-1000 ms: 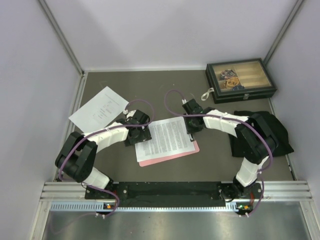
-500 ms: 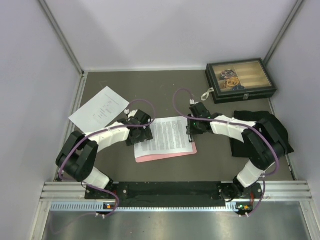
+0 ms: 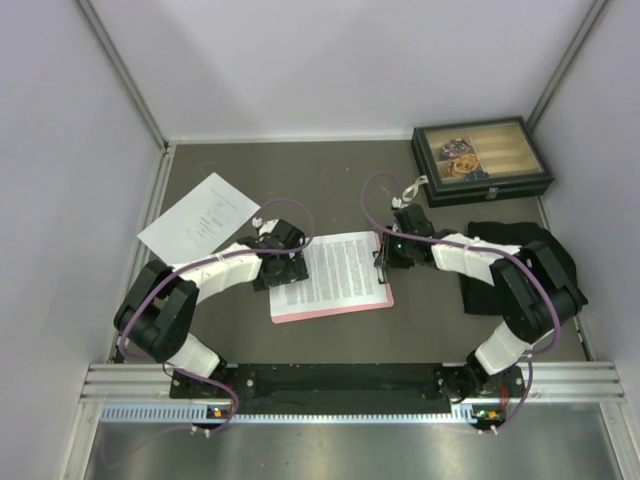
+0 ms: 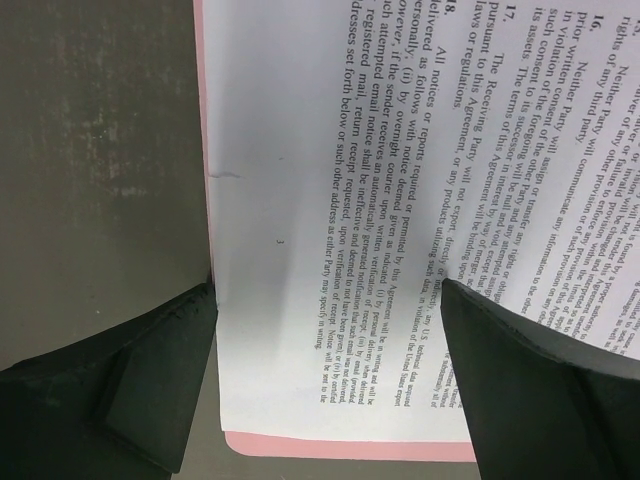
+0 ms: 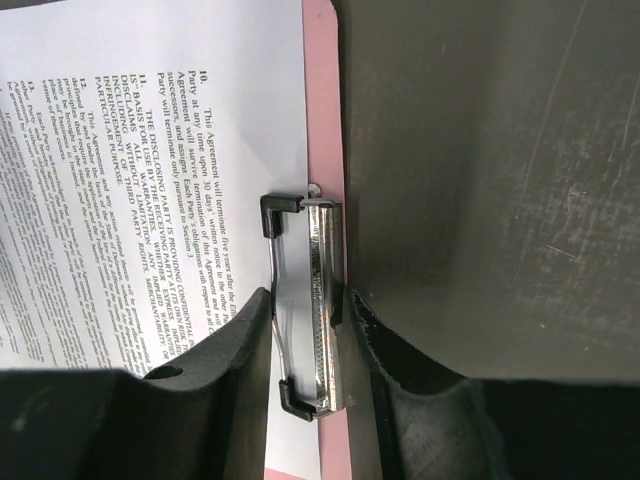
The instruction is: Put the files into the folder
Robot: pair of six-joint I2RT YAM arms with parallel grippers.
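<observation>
The grey desk is carrying everything, and two arms are working over it. The left arm is curling in from its base and bending back toward the middle, its wrist pointing down at the left end of the folder. The right arm is folding at the elbow and reaching leftward, low over the folder's right end. One dark box with a glass lid is sitting at the far right corner. There is one pink folder, lying flat at the centre of the desk between the two wrists. There are two sheets. The densely printed sheet is lying on the folder and covering most of it, with pink showing along its near edge. The sparsely printed sheet is lying alone on the desk, well apart at the far left. One metal clip is sitting at the folder's right short edge. The left jaws are standing released and wide, one finger over bare desk and the other over the print, with the sheet's blank margin and the folder's end lying between them. The right jaws are grasping the metal clip, one finger pressing at each side of its shiny bar.
</observation>
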